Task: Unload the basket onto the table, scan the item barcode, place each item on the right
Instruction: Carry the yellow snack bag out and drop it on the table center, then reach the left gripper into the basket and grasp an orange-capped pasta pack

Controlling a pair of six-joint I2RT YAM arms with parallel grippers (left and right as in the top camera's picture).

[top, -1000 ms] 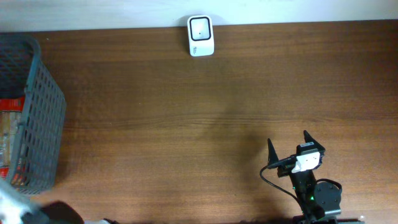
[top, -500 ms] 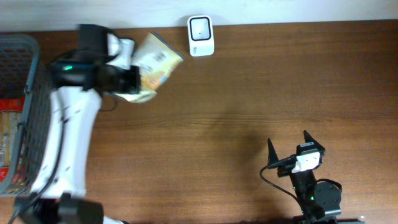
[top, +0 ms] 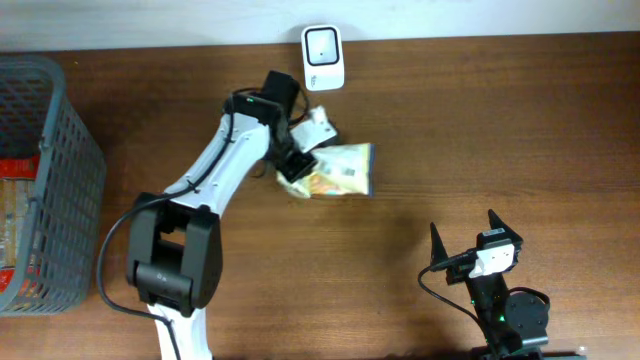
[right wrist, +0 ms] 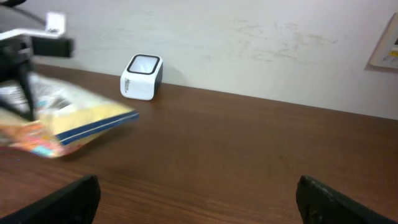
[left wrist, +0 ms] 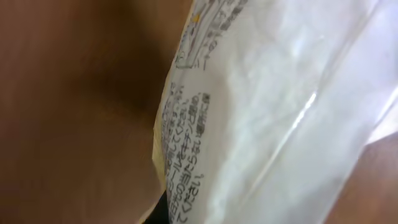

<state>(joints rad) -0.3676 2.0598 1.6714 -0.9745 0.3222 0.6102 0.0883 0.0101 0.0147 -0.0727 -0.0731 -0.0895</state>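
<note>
The item is a yellow and white snack packet (top: pixel 340 170), lying flat just above the table, a little below the white barcode scanner (top: pixel 323 57) at the table's back edge. My left gripper (top: pixel 297 165) is shut on the packet's left end. In the left wrist view the packet (left wrist: pixel 267 112) fills the middle and right of the frame, showing white film with small black print; no barcode shows there. The right wrist view has the packet (right wrist: pixel 68 118) at the left and the scanner (right wrist: pixel 142 76) behind it. My right gripper (top: pixel 462 222) rests open and holds nothing at the front right of the table.
A grey mesh basket (top: pixel 80 150) stands at the left edge with red packets (top: pixel 15 170) inside. A pale wall runs along the back of the table behind the scanner. Bare brown wood lies between the packet and the right arm.
The left arm came out from the basket side with the packet, passed left of the scanner, and now holds it further right and lower, below the scanner. The right arm has not moved.
</note>
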